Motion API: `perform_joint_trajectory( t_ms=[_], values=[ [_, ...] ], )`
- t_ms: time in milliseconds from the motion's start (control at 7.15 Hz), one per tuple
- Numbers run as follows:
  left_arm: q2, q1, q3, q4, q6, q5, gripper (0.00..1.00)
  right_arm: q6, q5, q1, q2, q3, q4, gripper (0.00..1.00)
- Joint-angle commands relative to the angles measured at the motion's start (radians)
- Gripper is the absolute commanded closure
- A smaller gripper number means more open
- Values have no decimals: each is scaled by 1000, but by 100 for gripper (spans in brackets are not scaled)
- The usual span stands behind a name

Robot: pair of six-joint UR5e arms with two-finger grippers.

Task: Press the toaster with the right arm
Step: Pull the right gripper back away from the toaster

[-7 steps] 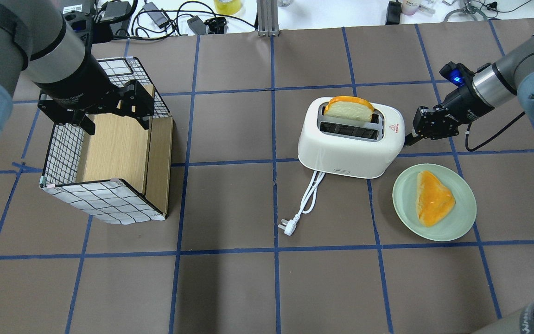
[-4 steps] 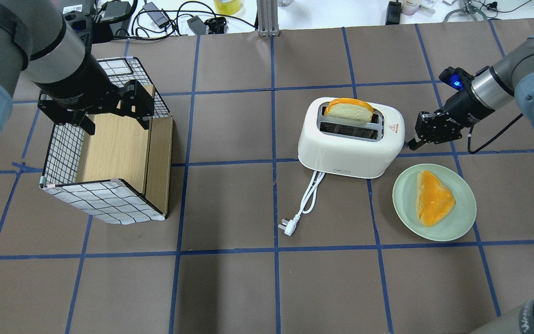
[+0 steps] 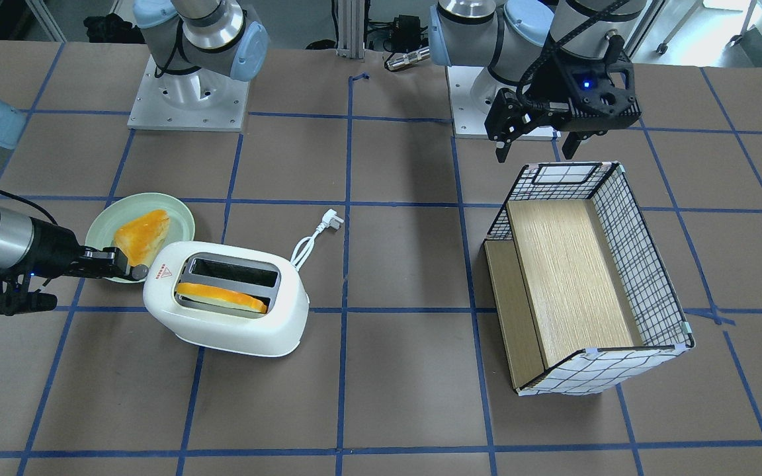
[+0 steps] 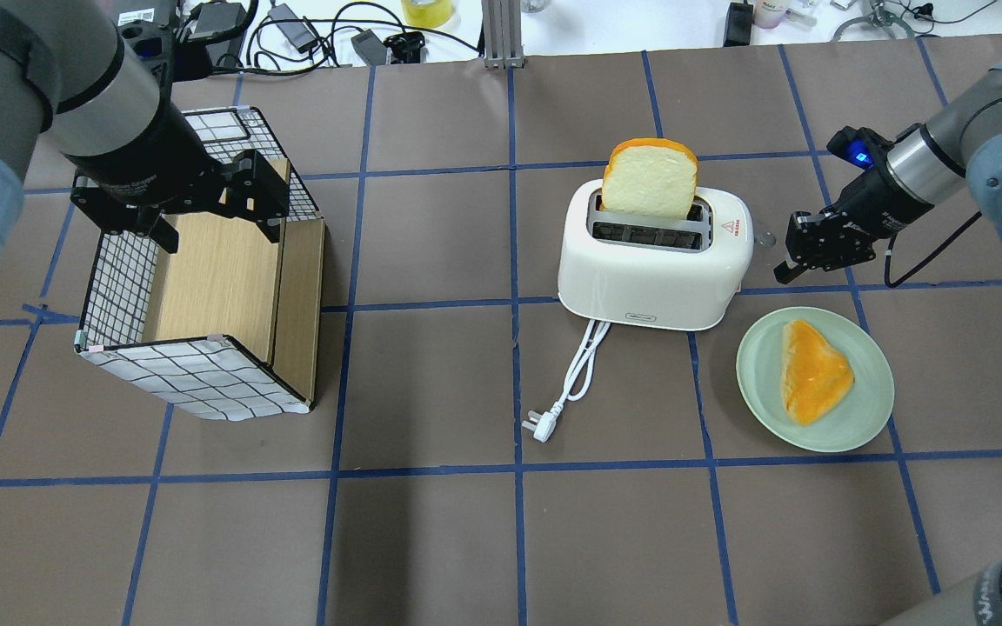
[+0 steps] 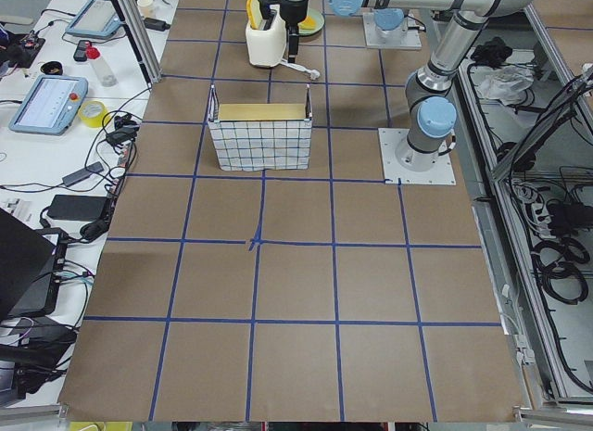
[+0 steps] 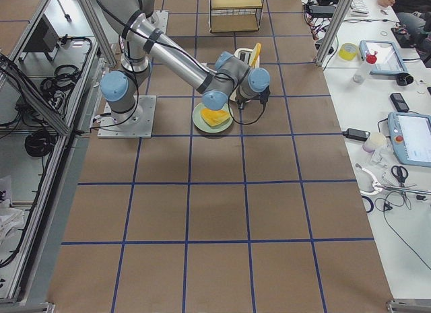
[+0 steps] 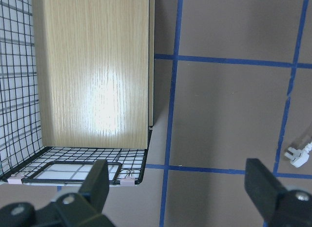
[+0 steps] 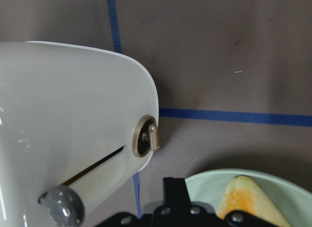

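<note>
The white toaster (image 4: 649, 276) stands at centre right, and a bread slice (image 4: 649, 178) stands high out of its far slot. In the front view the toaster (image 3: 222, 327) shows the slice (image 3: 222, 299) low in the slot. The grey lever knob (image 4: 767, 236) sticks out of the toaster's right end and also shows in the right wrist view (image 8: 61, 207). My right gripper (image 4: 784, 271) is shut and empty, just right of that end and a little apart from the knob. My left gripper (image 4: 218, 230) is open and empty above the basket.
A checked wire basket (image 4: 197, 374) with a wooden liner stands at the left. A green plate (image 4: 866, 417) with a second bread slice (image 4: 814, 369) lies in front of my right gripper. The white cord and plug (image 4: 540, 428) trail in front of the toaster.
The bread slice has sprung up out of the slot. My right gripper has drawn back to the right, off the toaster's end. The toaster has shifted a little. The left arm is still.
</note>
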Motion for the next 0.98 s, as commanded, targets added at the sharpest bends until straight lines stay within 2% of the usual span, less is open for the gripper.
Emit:
perform_joint_trajectory(
  t_ms=[0, 140, 419, 699, 839],
  values=[
    [1, 0, 0, 0, 0, 0, 0, 48, -156, 1, -81, -65, 10, 72],
    [1, 0, 0, 0, 0, 0, 0, 54, -194, 1, -124, -111, 21, 54],
    [1, 0, 0, 0, 0, 0, 0, 54, -227, 3, -161, -155, 23, 2],
    [1, 0, 0, 0, 0, 0, 0, 56, -270, 6, -220, -226, 111, 0],
    [1, 0, 0, 0, 0, 0, 0, 57, -272, 6, -240, -279, 197, 0]
  ],
)
